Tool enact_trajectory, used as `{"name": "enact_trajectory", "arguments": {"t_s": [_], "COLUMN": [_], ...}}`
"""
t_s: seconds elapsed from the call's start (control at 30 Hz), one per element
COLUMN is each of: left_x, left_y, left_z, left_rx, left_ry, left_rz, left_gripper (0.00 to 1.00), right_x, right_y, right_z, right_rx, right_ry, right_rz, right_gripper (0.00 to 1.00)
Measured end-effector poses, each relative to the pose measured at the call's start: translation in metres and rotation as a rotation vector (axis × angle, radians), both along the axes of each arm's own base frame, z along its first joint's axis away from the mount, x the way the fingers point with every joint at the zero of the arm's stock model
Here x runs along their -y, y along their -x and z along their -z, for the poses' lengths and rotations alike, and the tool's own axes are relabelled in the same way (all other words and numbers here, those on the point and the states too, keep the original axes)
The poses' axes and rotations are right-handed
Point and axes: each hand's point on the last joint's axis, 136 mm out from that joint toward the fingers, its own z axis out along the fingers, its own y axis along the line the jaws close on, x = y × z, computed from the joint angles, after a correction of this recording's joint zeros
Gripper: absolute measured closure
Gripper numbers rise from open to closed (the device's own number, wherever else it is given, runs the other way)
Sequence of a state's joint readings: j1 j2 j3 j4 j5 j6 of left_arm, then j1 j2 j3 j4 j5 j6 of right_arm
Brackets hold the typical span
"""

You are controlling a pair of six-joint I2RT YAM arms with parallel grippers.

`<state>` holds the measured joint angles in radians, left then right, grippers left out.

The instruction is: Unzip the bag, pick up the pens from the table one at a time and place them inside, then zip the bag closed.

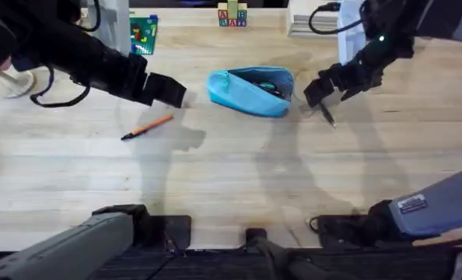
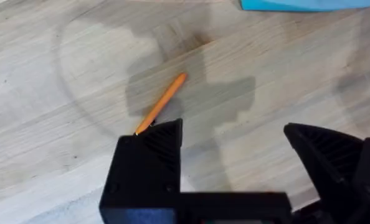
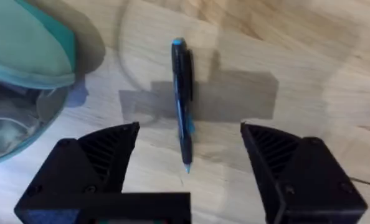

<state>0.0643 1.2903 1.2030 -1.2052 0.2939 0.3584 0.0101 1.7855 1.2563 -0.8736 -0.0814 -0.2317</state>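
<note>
Light blue pencil pouch [image 1: 251,91] lying on the pale wood-grain table [image 1: 231,179], toward the far middle, zipper drawn open along the top with dark lining exposed inside. Orange pen [image 1: 148,127] flat on the tabletop to the left of the pouch and well apart from it, slanted, dark tip toward the near left. Left gripper [image 1: 175,91] hovering above the table between the orange pen and the pouch, fingers spread wide and holding nothing; in the left wrist view, the orange pen [image 2: 161,104] lying on the wood just beyond the left gripper [image 2: 235,138], one end hidden behind a black finger [image 2: 149,163], and a strip of the pouch [image 2: 309,4] showing at the frame's edge. Black pen [image 1: 326,115] flat on the table just to the right of the pouch, not touching it. Right gripper [image 1: 321,89] poised over that pen, jaws released and wide apart, nothing grasped. In the right wrist view, the black pen [image 3: 183,99] with blue accents lying on the wood in the gap between the two fingers of the right gripper [image 3: 188,140], clear of both, with the open pouch [image 3: 24,74] close beside it, teal fabric and greyish lining visible.
</note>
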Motion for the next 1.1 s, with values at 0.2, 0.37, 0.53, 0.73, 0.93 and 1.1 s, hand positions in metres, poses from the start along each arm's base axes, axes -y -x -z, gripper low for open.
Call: {"name": "enact_trajectory", "arguments": {"t_s": [0.2, 0.37, 0.53, 0.73, 0.93, 1.1], "left_x": [0.000, 0.000, 0.000, 0.000, 0.000, 0.000], "left_y": [-0.001, -0.001, -0.001, -0.001, -0.001, -0.001], "left_z": [0.000, 0.000, 0.000, 0.000, 0.000, 0.000], "left_rx": [0.006, 0.006, 0.005, 0.005, 0.005, 0.005], "left_ry": [0.000, 0.000, 0.000, 0.000, 0.000, 0.000], "left_rz": [0.000, 0.000, 0.000, 0.000, 0.000, 0.000], "left_gripper": [0.005, 0.005, 0.006, 0.006, 0.006, 0.006], "right_x": [0.001, 0.002, 0.003, 0.001, -0.013, -0.019], "right_y": [0.007, 0.006, 0.005, 0.006, 0.007, 0.007], "right_z": [0.015, 0.015, 0.016, 0.017, 0.018, 0.018], "right_rx": [-0.009, 0.014, 0.017, 0.018, 0.025, 0.026], "right_ry": [0.005, 0.014, 0.020, 0.066, 0.094, 0.091], "right_rz": [0.000, 0.000, 0.000, -0.023, -0.077, -0.086], "right_gripper": [0.005, 0.042, 0.089, 0.132, 0.431, 0.866]}}
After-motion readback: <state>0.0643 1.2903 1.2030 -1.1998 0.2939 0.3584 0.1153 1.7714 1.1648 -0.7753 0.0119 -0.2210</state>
